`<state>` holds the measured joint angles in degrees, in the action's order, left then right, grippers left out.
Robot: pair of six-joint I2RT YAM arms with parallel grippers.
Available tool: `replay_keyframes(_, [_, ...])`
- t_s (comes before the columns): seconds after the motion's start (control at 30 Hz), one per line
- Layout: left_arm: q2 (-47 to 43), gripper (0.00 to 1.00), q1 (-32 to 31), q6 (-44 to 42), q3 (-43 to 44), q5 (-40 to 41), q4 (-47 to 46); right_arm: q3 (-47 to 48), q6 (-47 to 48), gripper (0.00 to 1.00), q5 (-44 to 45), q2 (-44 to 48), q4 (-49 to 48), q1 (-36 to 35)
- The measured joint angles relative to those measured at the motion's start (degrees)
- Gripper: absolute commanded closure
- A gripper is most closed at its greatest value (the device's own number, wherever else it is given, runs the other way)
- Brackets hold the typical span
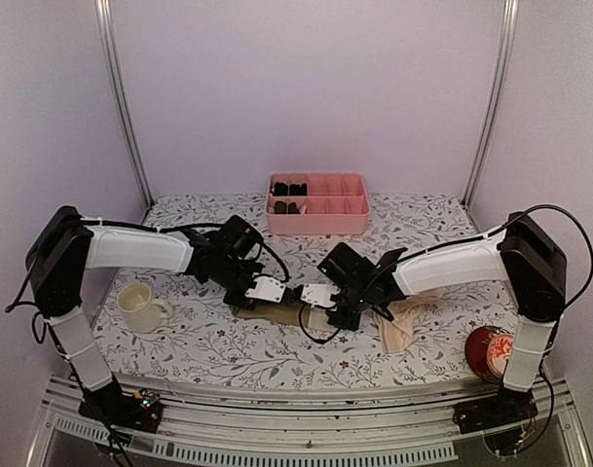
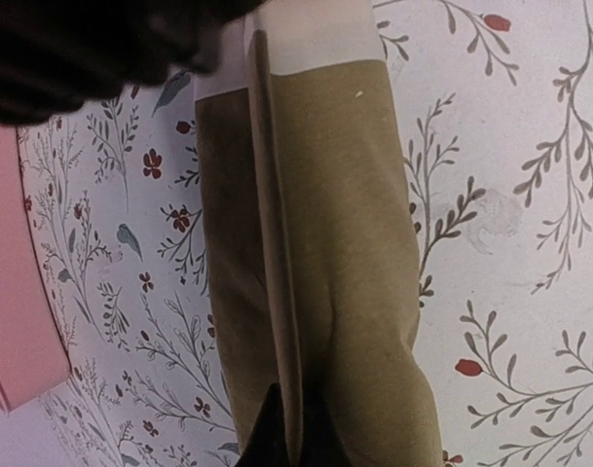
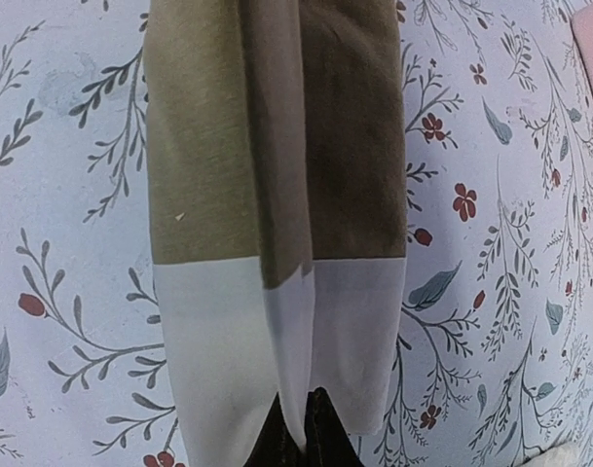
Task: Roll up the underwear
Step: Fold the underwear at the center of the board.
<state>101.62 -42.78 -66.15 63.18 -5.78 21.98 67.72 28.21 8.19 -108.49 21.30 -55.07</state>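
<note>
The olive-brown underwear (image 2: pixel 325 263) lies folded into a long narrow strip on the flowered counter (image 1: pixel 228 350), midway between the two arms. A raised lengthwise crease runs down it. The left hand (image 2: pixel 291 438) is pressed together on that crease at the olive end, and the right hand (image 3: pixel 301 433) pinches it at the cream-white waistband, probably to keep the strip straight and taut for rolling. The peach-beige underwear (image 1: pixel 398 329) lies crumpled just beside the right arm.
</note>
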Motion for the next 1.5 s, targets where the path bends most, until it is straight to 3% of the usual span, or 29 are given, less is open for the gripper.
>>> replay_keyframes(0.13, [1.62,0.95,0.0,0.26,1.11,0.74,-0.24,0.04,-0.42,0.94,0.81,0.0,-0.42,0.74])
replay_keyframes(0.27, [3.58,0.85,0.07,0.83,1.51,2.32,-0.81,0.04,-0.61,0.88,2.36,-0.35,0.02,1.16])
replay_keyframes(0.47, [4.55,0.45,0.17,1.97,1.51,4.74,-2.75,0.04,-1.38,0.81,4.24,-1.53,0.26,1.79])
replay_keyframes(0.6, [4.55,0.24,0.35,3.39,1.36,6.23,-6.27,0.04,-1.88,0.72,6.78,-1.53,0.04,1.88])
replay_keyframes(0.77, [4.52,0.13,1.09,6.36,1.05,7.74,-10.88,0.04,-3.37,0.54,10.75,-1.53,0.04,1.9])
replay_keyframes(0.93, [3.69,0.05,2.14,11.28,-0.15,11.1,-17.25,-0.76,-5.95,0.48,14.71,0.04,0.35,1.9])
replay_keyframes(1.13, [-1.79,0.11,3.19,16.72,-5.38,15.61,-23.02,-1.2,-11.04,0.56,13.49,3.93,-0.17,1.9])
replay_keyframes(1.33, [-8.37,0.3,2.75,20.15,-10.64,14.73,-23.02,-6.08,-15.78,0.68,2.51,8.61,-7.06,1.9])
replay_keyframes(1.5, [-6.23,0.43,1.33,21.86,-12.98,15.39,-21.88,-7.5,-17.97,0.76,-6.05,8.04,-10.38,1.9])
